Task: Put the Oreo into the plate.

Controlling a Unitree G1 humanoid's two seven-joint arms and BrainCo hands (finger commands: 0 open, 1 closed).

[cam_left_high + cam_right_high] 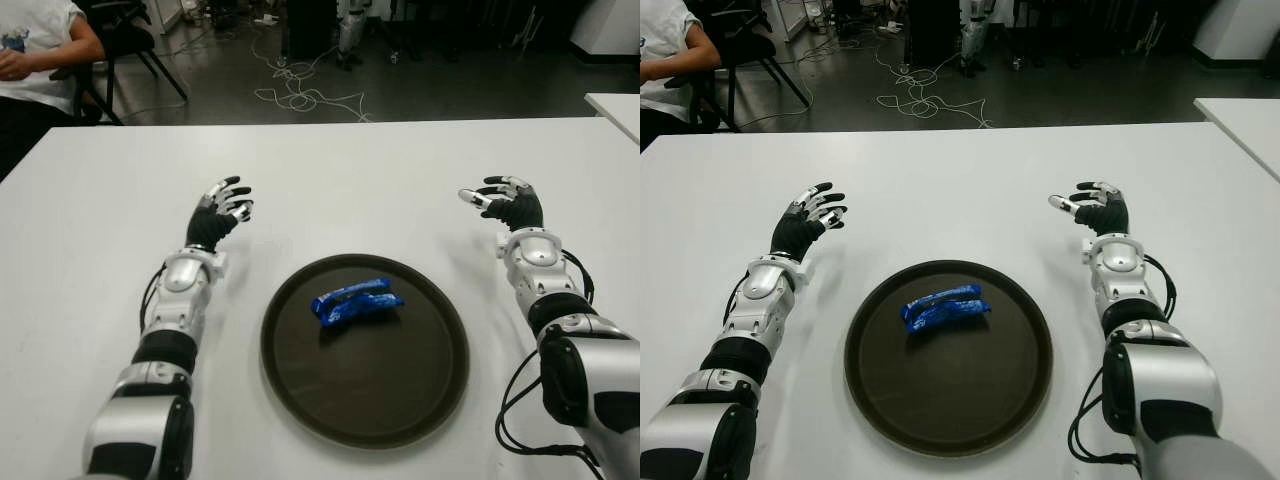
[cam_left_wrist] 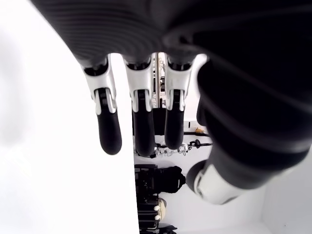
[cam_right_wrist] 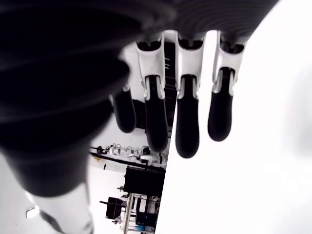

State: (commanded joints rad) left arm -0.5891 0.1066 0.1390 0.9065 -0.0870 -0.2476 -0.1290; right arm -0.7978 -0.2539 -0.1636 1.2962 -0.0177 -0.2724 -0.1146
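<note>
From the eye views, the left hand (image 1: 222, 208) and right hand (image 1: 508, 203) show over the white tabletop (image 1: 340, 180), one on each side of the dark round plate (image 1: 430, 395), fingers spread, empty. The blue Oreo (image 1: 355, 301) packet lies inside the plate. A seated person (image 1: 35, 50) shows beyond the far left corner.

Each wrist view shows straight fingers (image 2: 109, 131) holding nothing.

You have a white table (image 1: 330, 170); a dark round plate (image 1: 420, 395) lies near its front edge.
</note>
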